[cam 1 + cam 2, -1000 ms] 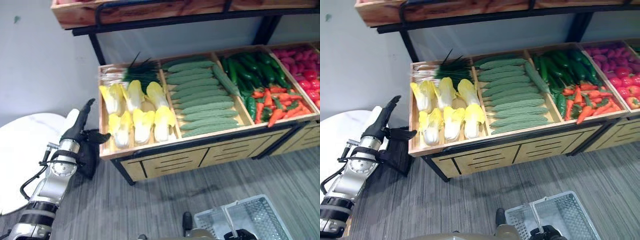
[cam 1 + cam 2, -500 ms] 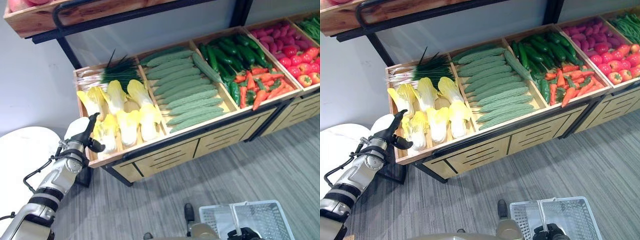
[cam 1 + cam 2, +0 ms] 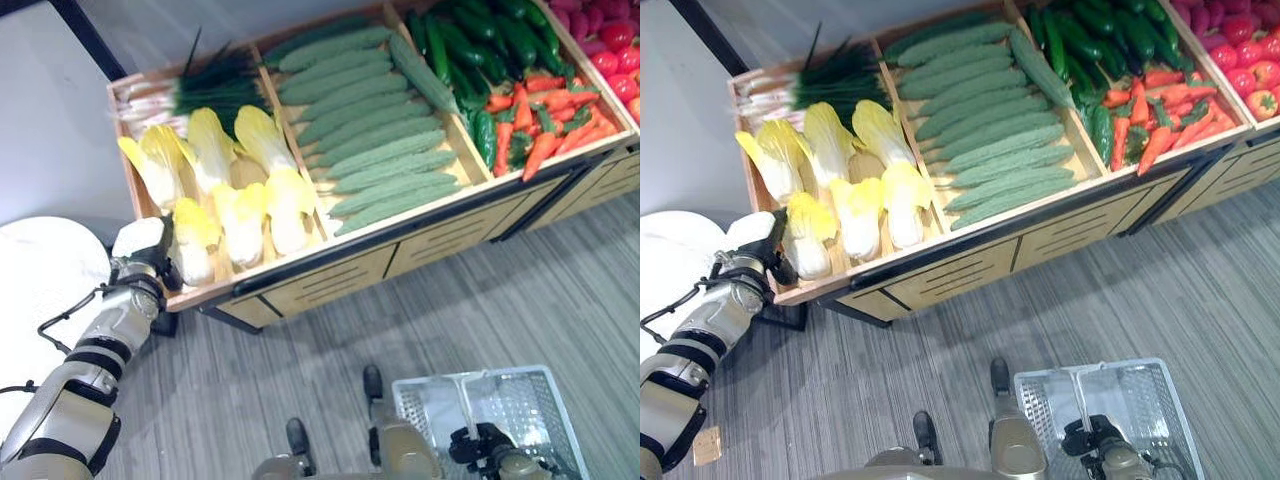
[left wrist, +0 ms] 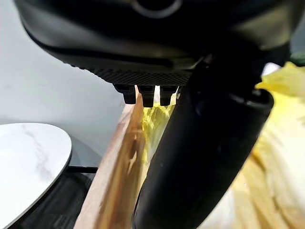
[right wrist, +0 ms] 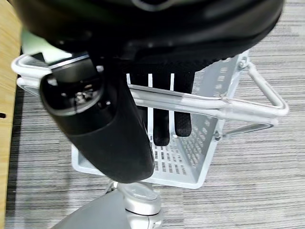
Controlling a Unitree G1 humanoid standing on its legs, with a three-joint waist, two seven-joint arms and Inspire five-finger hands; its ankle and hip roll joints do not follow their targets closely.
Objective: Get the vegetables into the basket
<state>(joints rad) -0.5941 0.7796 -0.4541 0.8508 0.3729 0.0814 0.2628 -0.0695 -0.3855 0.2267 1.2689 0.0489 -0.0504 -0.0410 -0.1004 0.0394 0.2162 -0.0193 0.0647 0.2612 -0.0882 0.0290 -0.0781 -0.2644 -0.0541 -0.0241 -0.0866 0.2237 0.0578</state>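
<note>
Yellow-white cabbages (image 3: 243,215) fill the left crate of the wooden stall. My left hand (image 3: 150,262) is at that crate's front left corner, its fingers over the wooden rim (image 4: 119,167) and touching the nearest cabbage (image 3: 193,255). The fingers look straight, with the thumb (image 4: 200,157) standing beside the yellow leaves (image 4: 281,143). My right hand (image 3: 1090,440) hangs low in front of me, shut on the metal handle (image 5: 200,106) of the white wire basket (image 3: 540,400). Nothing shows inside the basket.
Ridged green gourds (image 3: 380,130) lie in the middle crate, and dark cucumbers and carrots (image 3: 530,130) fill the crate to their right. Scallions (image 3: 200,85) lie behind the cabbages. A round white table (image 3: 40,290) stands left of the stall. Grey floor (image 3: 480,300) lies in front.
The camera has tipped down and moved closer to the stall. My left hand has gone forward from beside the crate to its front left corner, onto the nearest cabbage. The right hand keeps the basket.
</note>
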